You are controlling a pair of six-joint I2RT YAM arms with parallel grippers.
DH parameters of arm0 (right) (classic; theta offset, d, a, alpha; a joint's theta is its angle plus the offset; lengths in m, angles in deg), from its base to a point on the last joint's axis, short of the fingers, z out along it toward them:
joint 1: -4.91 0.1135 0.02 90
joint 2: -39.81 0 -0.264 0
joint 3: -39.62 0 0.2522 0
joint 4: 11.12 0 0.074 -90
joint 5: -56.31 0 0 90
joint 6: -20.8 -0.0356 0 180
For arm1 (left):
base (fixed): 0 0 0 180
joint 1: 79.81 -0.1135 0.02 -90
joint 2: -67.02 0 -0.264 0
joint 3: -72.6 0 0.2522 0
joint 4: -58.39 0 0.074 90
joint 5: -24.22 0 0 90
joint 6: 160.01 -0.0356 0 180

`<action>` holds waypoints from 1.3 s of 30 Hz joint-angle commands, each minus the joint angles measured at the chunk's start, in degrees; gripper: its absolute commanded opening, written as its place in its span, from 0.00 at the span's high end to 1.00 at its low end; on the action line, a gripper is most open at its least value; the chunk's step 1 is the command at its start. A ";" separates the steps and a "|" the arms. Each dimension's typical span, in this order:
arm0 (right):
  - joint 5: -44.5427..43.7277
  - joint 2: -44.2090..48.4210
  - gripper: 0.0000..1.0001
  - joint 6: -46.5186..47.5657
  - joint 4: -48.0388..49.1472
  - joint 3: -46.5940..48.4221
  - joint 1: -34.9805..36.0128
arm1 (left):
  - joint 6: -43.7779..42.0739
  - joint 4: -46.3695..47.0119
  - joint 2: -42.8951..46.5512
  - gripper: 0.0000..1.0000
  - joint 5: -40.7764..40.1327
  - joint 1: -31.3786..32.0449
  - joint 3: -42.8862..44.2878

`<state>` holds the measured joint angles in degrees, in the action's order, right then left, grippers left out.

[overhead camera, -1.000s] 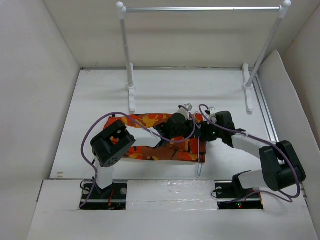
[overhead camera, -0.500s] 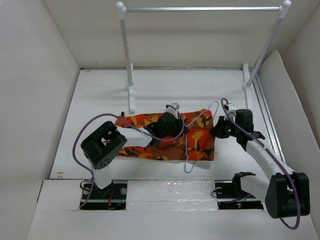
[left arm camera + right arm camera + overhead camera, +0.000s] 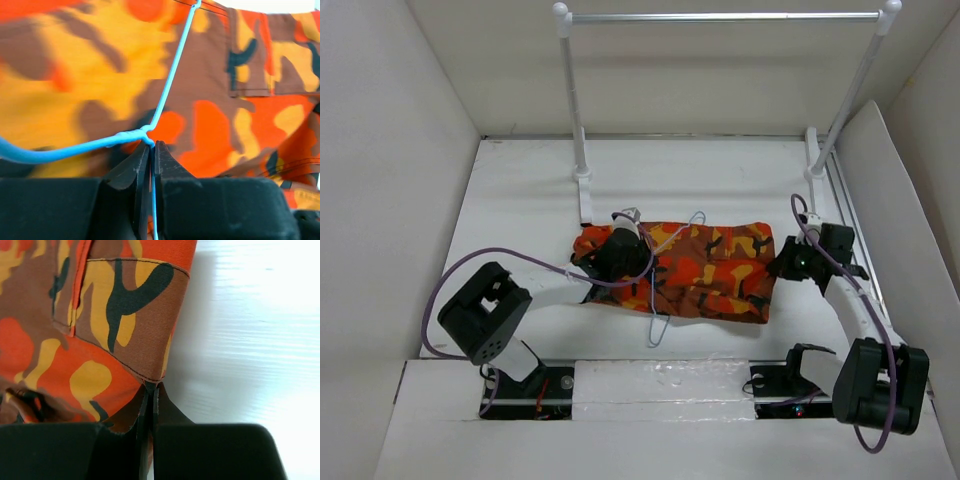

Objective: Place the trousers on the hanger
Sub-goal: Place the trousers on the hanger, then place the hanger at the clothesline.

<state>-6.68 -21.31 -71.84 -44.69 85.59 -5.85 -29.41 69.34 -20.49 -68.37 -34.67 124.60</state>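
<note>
The trousers (image 3: 710, 275) lie spread flat across the middle of the white table (image 3: 720, 170). They run left to right in front of the rack (image 3: 720, 17), which stands at the back, its left foot reaching right up to their far edge.

The left gripper (image 3: 151, 145) sits over the left part of the cloth. Its jaws are pressed together on the hanger (image 3: 171, 75), pinching the thin pale blue wire just below the twisted joint, and a strand of that wire runs down between the two fingers. From the joint one wire slants up and to the right over the camouflage print, while another sweeps off to the left.

From above, the hanger crosses the left half of the trousers — a curved end shows at their far edge and a narrow loop sticks out past their near edge. Whether the wire passes only over the fabric or is partly threaded through it is hard to tell from that height.

The right gripper (image 3: 151, 388) is at the right end of the garment. Its jaws are closed tight, and the tips meet right at the stitched edge of a brown-and-yellow panel — they appear to nip the cloth there. Bare table lies just beside it on the right.
</note>
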 commanded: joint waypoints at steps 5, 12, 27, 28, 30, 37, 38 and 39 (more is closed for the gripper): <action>-0.46 -1.89 1.00 4.83 4.34 2.86 -4.26 | -3.15 -8.10 6.28 1.00 -8.04 -0.58 2.36; 2.70 -4.44 1.00 5.36 6.28 1.37 -4.26 | -2.81 -7.22 5.15 1.00 -8.22 0.11 4.65; 2.09 -2.96 0.88 8.60 1.36 2.24 -4.26 | 1.41 -5.55 6.20 1.00 -7.52 1.96 12.21; 2.35 -2.60 0.79 9.05 0.14 2.68 -4.26 | 1.41 -5.55 7.34 1.00 -7.34 1.96 12.99; 2.70 -0.94 0.66 10.10 -1.45 3.91 -2.95 | 1.15 -5.55 8.31 1.00 -6.03 1.96 13.88; 6.22 8.81 0.32 7.12 -8.83 16.64 4.68 | -3.50 -16.42 9.29 1.00 -2.60 1.96 32.37; 5.61 9.35 0.31 6.33 -9.10 21.10 7.14 | -4.29 -18.10 9.11 1.00 -2.33 1.96 35.04; 4.73 9.88 0.30 4.41 -9.19 23.14 9.77 | -5.69 -19.25 8.67 1.00 -2.16 1.96 37.41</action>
<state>-3.67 -14.51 -64.51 -53.54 100.63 -1.26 -31.81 48.38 -15.64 -71.69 -32.66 152.16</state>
